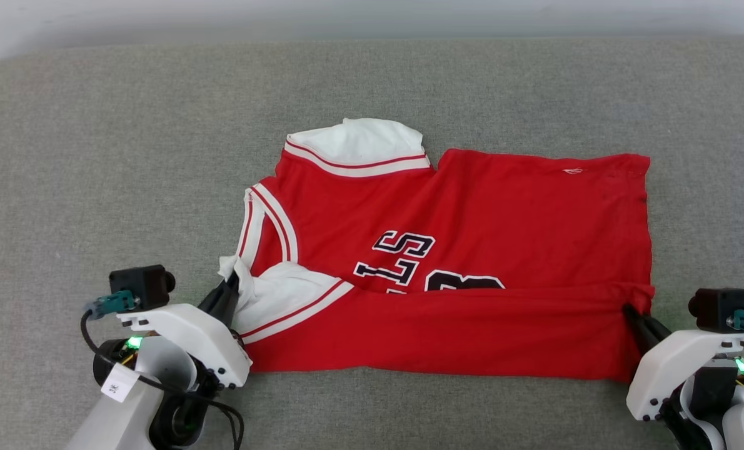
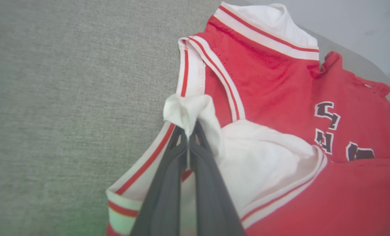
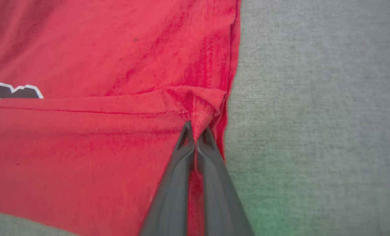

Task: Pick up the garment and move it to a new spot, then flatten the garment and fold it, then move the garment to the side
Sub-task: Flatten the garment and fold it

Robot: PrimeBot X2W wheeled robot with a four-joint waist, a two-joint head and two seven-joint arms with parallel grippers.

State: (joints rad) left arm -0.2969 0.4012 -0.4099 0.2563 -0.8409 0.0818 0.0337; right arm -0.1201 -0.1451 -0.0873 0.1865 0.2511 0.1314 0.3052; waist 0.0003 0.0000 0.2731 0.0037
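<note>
Near left, the left gripper (image 1: 233, 284) is clenched on a bunched white sleeve corner (image 2: 185, 109) of the garment (image 1: 472, 206), a red jersey shirt with white short sleeves, red-and-white striped trim and black-and-white lettering. Near right, the right gripper (image 1: 629, 310) is pinched tight on a red hem corner. The garment lies spread across the middle of the grey woven fabric surface (image 1: 128, 156), its near long edge folded over toward the far side, partly covering the lettering.
</note>
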